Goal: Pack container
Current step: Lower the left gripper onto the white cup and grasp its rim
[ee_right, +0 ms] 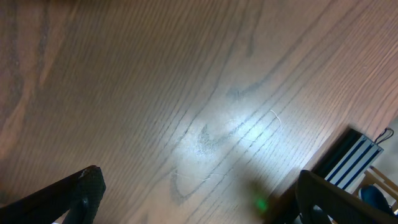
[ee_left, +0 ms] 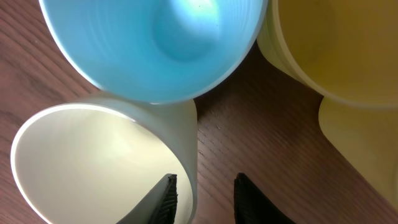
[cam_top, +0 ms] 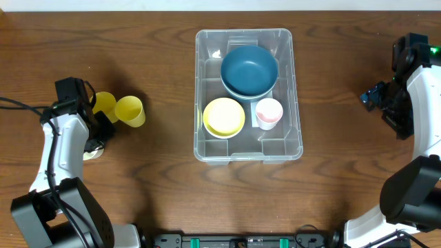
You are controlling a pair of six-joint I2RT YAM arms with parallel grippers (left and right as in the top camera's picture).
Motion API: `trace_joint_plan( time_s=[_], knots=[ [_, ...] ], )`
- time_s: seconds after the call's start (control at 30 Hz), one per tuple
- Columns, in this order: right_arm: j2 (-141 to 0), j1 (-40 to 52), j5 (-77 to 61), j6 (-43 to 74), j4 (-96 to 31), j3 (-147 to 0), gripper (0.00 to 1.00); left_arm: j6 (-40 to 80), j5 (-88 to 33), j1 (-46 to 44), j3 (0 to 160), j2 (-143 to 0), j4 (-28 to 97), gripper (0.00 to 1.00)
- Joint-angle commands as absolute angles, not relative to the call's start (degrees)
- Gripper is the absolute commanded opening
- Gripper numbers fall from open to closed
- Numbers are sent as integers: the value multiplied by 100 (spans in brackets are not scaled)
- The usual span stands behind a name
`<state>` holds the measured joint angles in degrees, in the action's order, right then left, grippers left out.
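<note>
**Item 1, far left.** Left arm [cam_top: 60, 138], bent low over a cluster of loose cups on the worktop [cam_top: 158, 186]. Its jaws stood narrow but not closed, astride the wall of a cream cup [ee_left: 93, 162]. One finger [ee_left: 163, 199] was inside the mouth and the other outside, with a strip of wood showing between the outer finger and the wall. I judged it a rim pinch, probably chosen because the neighbouring cups crowd the body and leave only the lip free. Nothing was gripped yet.

**Item 2, just beside.** Pale blue cup [ee_left: 155, 43], its rim against the cream cup's in the wrist view. Two yellow cups [cam_top: 130, 111] lay on the container side of the arm. All were awaiting packing, well apart from the bin.

**Item 3, centre.** Container [cam_top: 207, 83], clear, open-topped, standing square on the worktop between the two arms. It was already part filled:
- a dark blue bowl [cam_top: 249, 69] at the far end;
- a yellow bowl [cam_top: 224, 116] nearer the robot;
- a small pink-and-white cup [cam_top: 269, 112] just to the right of the yellow bowl.

The bowls sat close together, seemingly to leave floor space for the remaining cups. A bare strip was left at the far-left corner.

**Item 4, far right.** Right arm [cam_top: 420, 103], jaws spread wide and holding nothing, over bare wood. It stood well clear of the container, probably so as to leave the approach open to the left arm.
</note>
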<state>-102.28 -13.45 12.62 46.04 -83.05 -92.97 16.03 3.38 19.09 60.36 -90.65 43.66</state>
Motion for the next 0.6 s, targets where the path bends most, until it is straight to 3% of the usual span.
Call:
trace_joint_plan(
  time_s=[0.0, 0.23, 0.37, 0.57],
  knots=[
    [-10254, -1376, 1323, 4668, -8305, -9292, 99, 1522, 416, 1933, 6016, -9067, 4381, 31],
    [-10254, -1376, 1323, 4668, -8305, -9292, 99, 1496, 589, 1933, 6016, -9067, 4381, 30],
    [-10254, -1376, 1323, 4668, -8305, -9292, 99, 1498, 611, 1933, 6016, -9067, 4379, 22],
    [-10254, -1376, 1323, 4668, -8305, -9292, 99, 1481, 624, 1933, 6016, -9067, 4381, 22]
  ],
)
